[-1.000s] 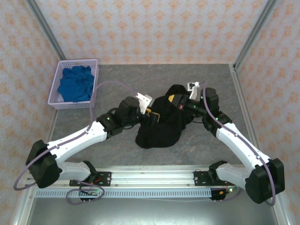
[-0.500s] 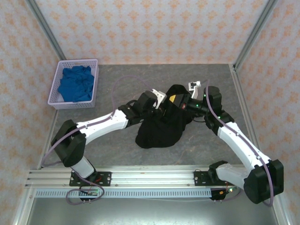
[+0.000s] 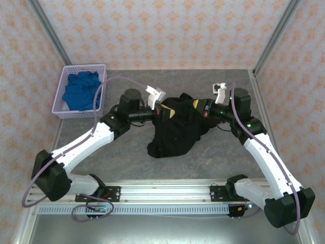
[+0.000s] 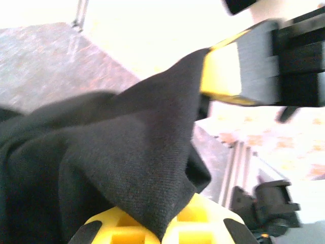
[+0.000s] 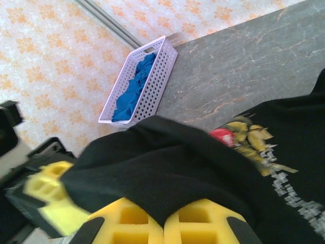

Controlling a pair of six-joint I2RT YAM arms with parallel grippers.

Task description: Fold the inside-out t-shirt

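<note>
L gripper (image 3: 161, 108) & R gripper (image 3: 201, 107) both clamped on black t-shirt (image 3: 175, 133), top edge held btwn them, rest draped on table (image 3: 127, 158)

The top view is evenly bright and sharp around the t-shirt (image 3: 175, 129). The left wrist view blurs and blows out white above the t-shirt; the right wrist view goes soft below it.

T-shirt (image 3: 175, 134) between left hand (image 3: 161, 110) and right hand (image 3: 199, 105)
</note>
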